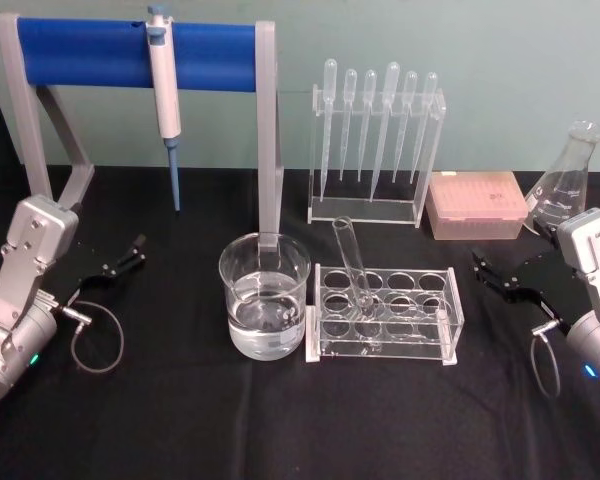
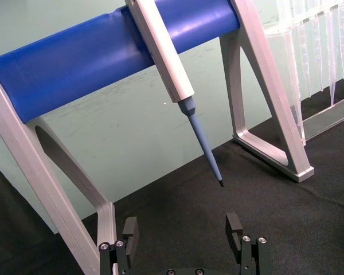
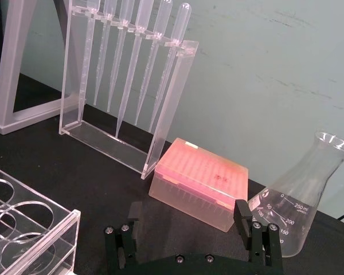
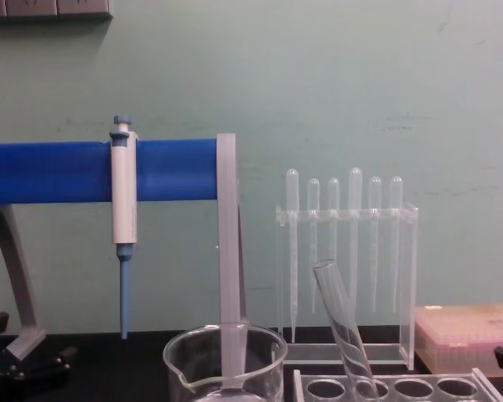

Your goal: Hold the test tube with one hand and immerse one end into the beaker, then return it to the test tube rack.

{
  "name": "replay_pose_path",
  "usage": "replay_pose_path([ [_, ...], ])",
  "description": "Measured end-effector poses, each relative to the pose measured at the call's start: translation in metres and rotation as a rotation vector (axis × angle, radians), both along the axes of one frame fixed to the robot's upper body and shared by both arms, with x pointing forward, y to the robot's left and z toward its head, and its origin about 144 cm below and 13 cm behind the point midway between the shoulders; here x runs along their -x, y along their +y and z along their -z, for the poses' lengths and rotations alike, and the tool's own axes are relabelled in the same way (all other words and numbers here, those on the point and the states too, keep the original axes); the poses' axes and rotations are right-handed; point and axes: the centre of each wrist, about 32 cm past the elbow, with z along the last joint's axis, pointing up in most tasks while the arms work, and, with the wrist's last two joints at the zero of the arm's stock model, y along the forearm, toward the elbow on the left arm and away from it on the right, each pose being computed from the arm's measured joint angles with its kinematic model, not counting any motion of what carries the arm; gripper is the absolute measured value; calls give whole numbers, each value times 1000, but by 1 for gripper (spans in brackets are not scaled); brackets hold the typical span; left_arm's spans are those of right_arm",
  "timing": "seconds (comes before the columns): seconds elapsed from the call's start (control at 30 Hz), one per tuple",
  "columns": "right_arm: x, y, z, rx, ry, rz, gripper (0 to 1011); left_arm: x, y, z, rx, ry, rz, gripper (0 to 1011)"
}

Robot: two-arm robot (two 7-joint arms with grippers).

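Note:
The test tube (image 1: 352, 262) leans tilted in a hole of the clear plastic rack (image 1: 450, 318), its open rim up; the chest view shows the test tube (image 4: 342, 327) slanting out of the rack (image 4: 478, 387). Just left of the rack stands the beaker (image 1: 264, 298), partly filled with clear liquid, also seen as the beaker (image 4: 225, 367) at the chest view's lower edge. My left gripper (image 1: 123, 257) rests open over the cloth at far left, well away from the tube. My right gripper (image 1: 495, 278) is open at the far right, right of the rack. Both wrist views show open, empty grippers (image 2: 182, 232) (image 3: 186, 220).
A blue-barred stand (image 1: 130, 52) holds a white-and-blue micropipette (image 1: 164, 90) at back left. Behind the tube rack stands a clear holder of plastic pipettes (image 1: 375, 140), then a pink tip box (image 1: 477, 205) and a conical flask (image 1: 565, 185). Black cloth covers the table.

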Motion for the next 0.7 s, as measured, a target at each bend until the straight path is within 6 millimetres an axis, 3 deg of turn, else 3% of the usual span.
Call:
replay_pose_path([
  [0.7, 0, 0, 0, 0, 0, 0, 1000, 0, 0, 0, 0, 0, 0, 1000],
])
